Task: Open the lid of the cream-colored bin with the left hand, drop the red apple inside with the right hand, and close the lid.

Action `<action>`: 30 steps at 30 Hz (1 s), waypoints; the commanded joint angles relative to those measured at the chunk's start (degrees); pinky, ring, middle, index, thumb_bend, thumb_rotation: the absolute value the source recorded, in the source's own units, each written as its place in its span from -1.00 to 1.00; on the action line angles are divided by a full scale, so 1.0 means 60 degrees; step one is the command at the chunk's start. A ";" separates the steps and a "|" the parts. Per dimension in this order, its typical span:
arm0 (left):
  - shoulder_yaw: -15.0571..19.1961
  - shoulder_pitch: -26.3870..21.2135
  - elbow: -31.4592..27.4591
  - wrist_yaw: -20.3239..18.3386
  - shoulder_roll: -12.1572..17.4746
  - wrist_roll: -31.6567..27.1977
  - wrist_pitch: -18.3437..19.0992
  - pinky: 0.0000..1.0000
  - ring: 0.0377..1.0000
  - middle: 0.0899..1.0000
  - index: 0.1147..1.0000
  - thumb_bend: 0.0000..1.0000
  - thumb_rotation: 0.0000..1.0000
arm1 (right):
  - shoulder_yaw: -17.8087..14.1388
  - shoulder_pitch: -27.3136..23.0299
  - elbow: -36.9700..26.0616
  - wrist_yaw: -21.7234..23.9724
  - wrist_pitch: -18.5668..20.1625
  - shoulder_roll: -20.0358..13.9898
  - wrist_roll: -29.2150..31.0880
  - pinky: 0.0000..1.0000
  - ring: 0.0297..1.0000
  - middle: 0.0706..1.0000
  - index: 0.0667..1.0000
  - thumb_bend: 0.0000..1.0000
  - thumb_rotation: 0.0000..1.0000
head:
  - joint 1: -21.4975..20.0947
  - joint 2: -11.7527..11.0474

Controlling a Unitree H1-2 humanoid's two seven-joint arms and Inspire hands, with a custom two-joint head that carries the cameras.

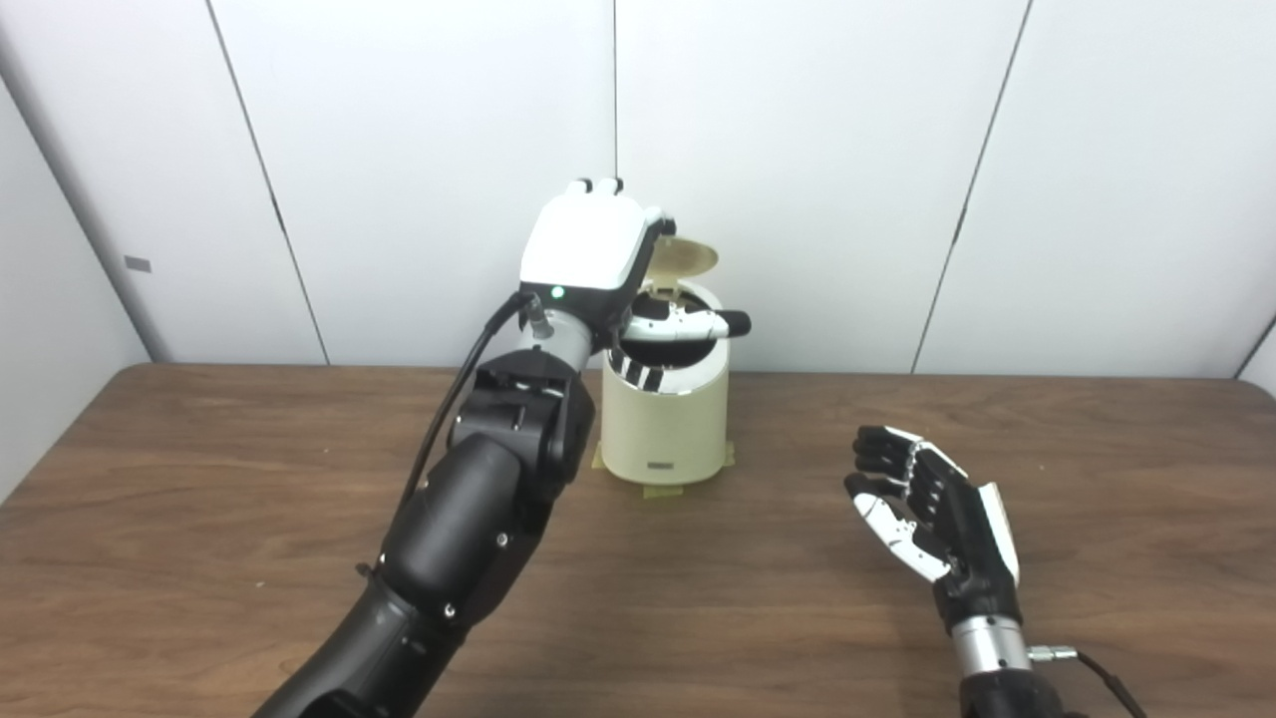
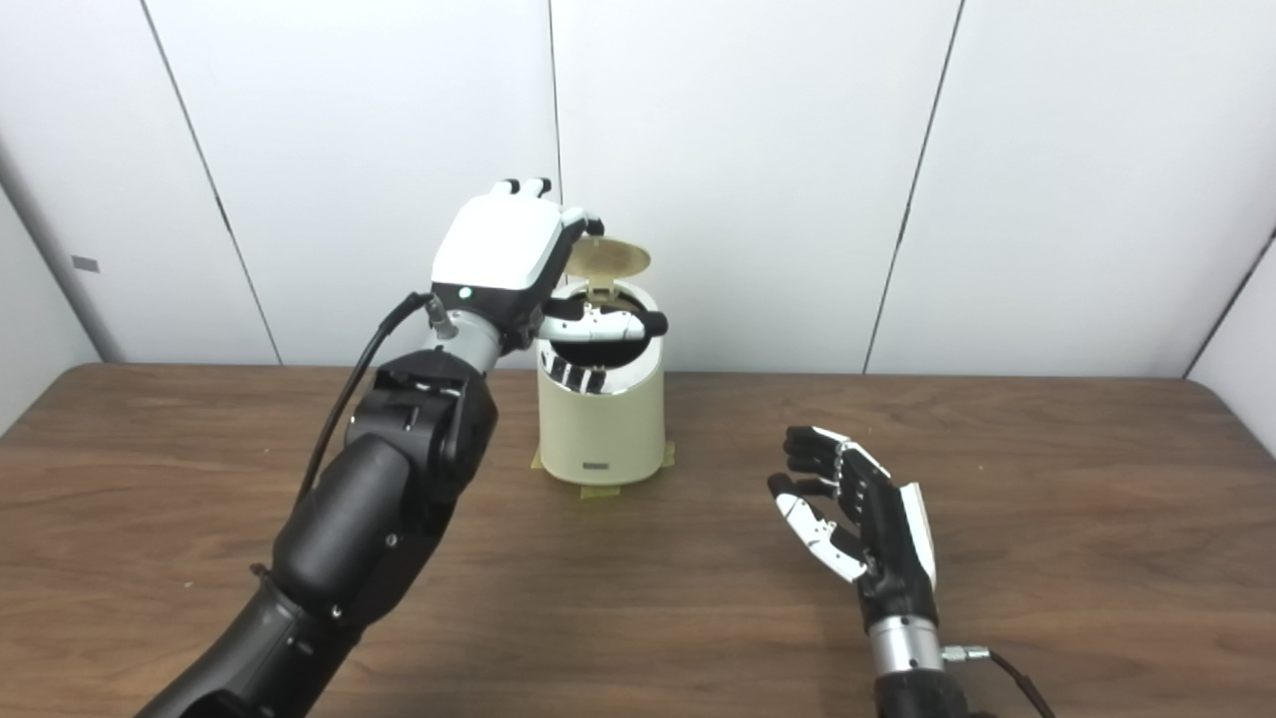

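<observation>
In the left eye view, your left hand (image 1: 598,261) is raised over the cream-colored cylindrical plastic bin (image 1: 666,419) at the back of the brown wooden table (image 1: 199,519). Its round cream lid (image 1: 684,255) stands tilted open behind the mouth, with your fingertips (image 1: 596,185) just beside its left edge and the thumb (image 1: 698,322) lying across the opening. Whether the fingers actually grip the lid is hidden behind the white back of the hand. To close it, the lid must swing forward and down, toward you.

In the right eye view, your right hand (image 2: 859,519) hovers low, well apart from the bin on its right, palm turned inward, fingers loosely curled and holding nothing. No red apple shows anywhere on the table (it may already sit inside the dark mouth, which you cannot see into).
</observation>
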 commanded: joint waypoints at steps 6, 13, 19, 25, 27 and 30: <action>0.0027 0.0095 -0.0705 0.0311 -0.0158 -0.0158 -0.0127 1.00 0.92 0.62 0.54 0.94 0.88 | 0.0001 -0.0385 -0.0151 -0.0151 -0.0282 -0.0010 -0.0093 0.29 0.41 0.39 0.34 -0.62 -0.37 | 0.0004 0.0043; -0.0089 0.0905 -0.0855 0.0146 -0.0231 -0.0208 -0.0109 1.00 0.91 0.63 0.57 0.91 0.90 | 0.0021 -0.0386 -0.0140 -0.0194 -0.0289 0.0004 -0.0176 0.28 0.39 0.38 0.33 -0.64 -0.39 | -0.0041 0.0054; -0.0209 0.1365 -0.0699 -0.0086 -0.0256 -0.0088 0.0040 1.00 0.91 0.60 0.58 0.84 0.87 | 0.0050 -0.0348 -0.0331 -0.0178 -0.0083 -0.0010 -0.0293 0.25 0.38 0.37 0.33 -0.65 -0.34 | -0.0026 0.0123; -0.0190 0.1561 -0.0086 -0.0437 -0.0149 -0.0197 0.0245 1.00 0.95 0.67 0.64 0.83 0.85 | -0.0105 -0.0346 -0.0409 -0.0082 0.0033 0.0043 0.0147 0.34 0.42 0.39 0.35 -0.59 -0.32 | -0.0099 0.0182; -0.0184 0.1594 0.0366 -0.0257 -0.0115 -0.0199 0.0254 1.00 0.94 0.69 0.64 0.81 0.81 | -0.0115 -0.0329 -0.0481 -0.0062 0.0155 0.0028 0.0210 0.34 0.42 0.40 0.36 -0.58 -0.31 | -0.0097 0.0183; -0.0228 0.1630 0.0960 0.0118 -0.0078 -0.0183 0.0235 1.00 0.94 0.71 0.65 0.78 0.76 | -0.0094 -0.0304 -0.0574 -0.0096 0.0264 0.0027 0.0179 0.32 0.41 0.39 0.36 -0.60 -0.30 | -0.0122 0.0201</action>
